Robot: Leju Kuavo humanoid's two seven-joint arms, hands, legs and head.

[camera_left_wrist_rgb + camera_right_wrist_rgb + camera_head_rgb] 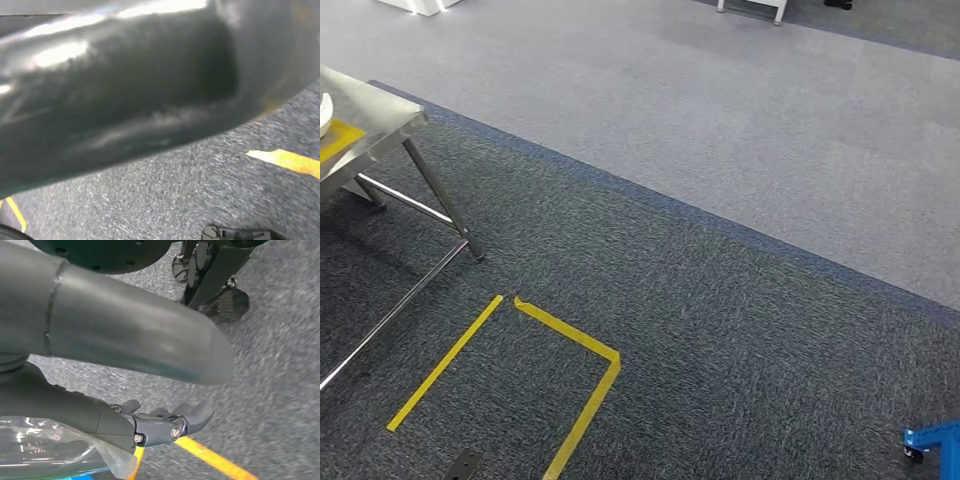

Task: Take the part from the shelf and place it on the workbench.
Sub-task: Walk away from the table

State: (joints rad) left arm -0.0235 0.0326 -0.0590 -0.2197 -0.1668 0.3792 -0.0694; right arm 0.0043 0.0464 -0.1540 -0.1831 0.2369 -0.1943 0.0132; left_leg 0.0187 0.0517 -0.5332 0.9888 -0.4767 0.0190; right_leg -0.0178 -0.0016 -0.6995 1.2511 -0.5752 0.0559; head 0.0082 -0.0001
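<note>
Right hand empty above dark carpet crossed by yellow tape.

In the right wrist view the thick grey thumb lies along one side and the darker fingers along the other, with a transparent bag, showing a little blue at its edge, on the outer side of the hand, so that hand holds nothing; what is inside the wrap cannot be made out. The left hand is a blurred dark glossy shape very close to its camera, and whether it grips anything cannot be told. In the head view, a steel workbench with slanted legs stands just beyond the taped rectangle, a yellow mark on its top; a lighter grey carpet strip runs farther off, and a blue wheeled frame sits well apart from the tape.
</note>
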